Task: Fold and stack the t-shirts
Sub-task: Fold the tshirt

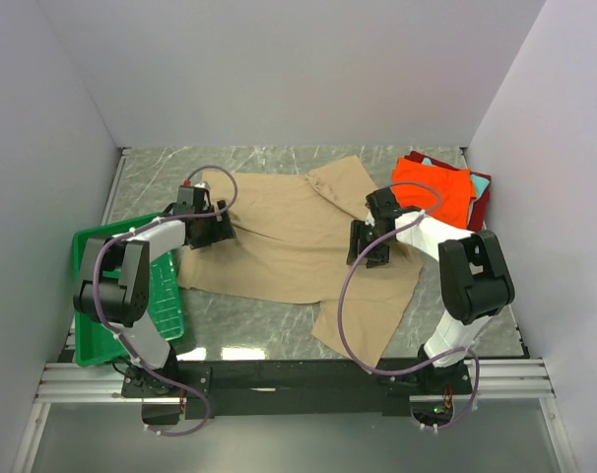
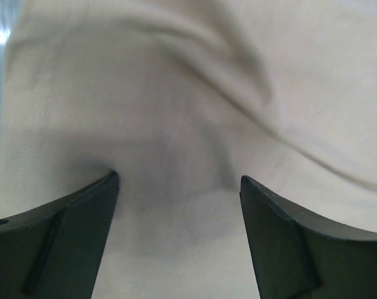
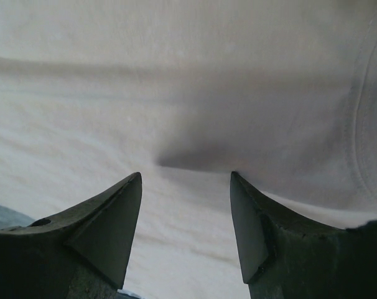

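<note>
Tan t-shirt (image 1: 289, 236) lies open across the middle of the counter (image 1: 269, 325), and its nearest flap trails toward the near edge on the right side. It is rumpled and not yet folded, so I judge the fold to be only starting.

A green tray (image 1: 168, 291) sits at the near left corner, off the cloth, and has no visible part in this step.

The left gripper (image 1: 215, 232) is low over the shirt's left border, toward the left edge of the counter. In its wrist view the left gripper (image 2: 176, 180) has its jaws spread wide with tan cloth under them and nothing caught between them. The right gripper (image 1: 367, 251) is over the shirt's right side, and its own view shows the right gripper (image 3: 185, 177) equally released, jaws apart above a shallow crease beside a stitched hem. One arm at each side probably means that both will pinch the fabric and lift it together, so the fold comes over evenly.

At the far right corner an orange t-shirt (image 1: 436, 187) tops a folded pile, with a dark red t-shirt (image 1: 481, 202) showing beneath it at the right. The pile lies beyond the working cloth, likely as the stack the tan one will join.

The counter is grey-veined marble with a faint sheen. Plain pale walls (image 1: 279, 69) close it on the left, far and right sides.
</note>
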{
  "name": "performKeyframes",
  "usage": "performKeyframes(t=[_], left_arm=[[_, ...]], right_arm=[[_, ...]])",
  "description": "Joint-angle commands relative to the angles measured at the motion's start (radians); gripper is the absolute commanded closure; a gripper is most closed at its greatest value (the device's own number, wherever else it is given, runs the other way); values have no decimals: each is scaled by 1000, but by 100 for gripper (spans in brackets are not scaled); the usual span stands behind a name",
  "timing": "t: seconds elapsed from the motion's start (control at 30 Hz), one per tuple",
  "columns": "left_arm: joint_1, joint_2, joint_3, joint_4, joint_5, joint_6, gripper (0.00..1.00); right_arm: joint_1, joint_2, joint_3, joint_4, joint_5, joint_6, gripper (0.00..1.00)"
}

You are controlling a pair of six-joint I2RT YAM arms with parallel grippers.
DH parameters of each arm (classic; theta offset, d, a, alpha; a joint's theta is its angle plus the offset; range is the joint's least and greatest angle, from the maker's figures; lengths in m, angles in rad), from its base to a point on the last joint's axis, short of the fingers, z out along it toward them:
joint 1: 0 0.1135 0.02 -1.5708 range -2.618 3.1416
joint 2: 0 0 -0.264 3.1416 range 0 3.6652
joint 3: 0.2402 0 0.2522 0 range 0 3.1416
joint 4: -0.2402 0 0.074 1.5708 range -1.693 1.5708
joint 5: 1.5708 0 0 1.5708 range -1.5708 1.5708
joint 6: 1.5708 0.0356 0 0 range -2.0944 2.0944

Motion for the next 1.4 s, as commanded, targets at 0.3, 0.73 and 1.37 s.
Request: performKeyframes(t=[0.3,0.73,1.37], left_arm=[[17,140,120,9,5,35,15],[17,255,280,-44,19,59,15],[-14,384,479,-83,17,71,16]], right_arm=[[-70,88,91,-9,40,-40,34],[-146,176,182,-47,31,-72,34],[-194,255,305,-93,-12,-114,34]])
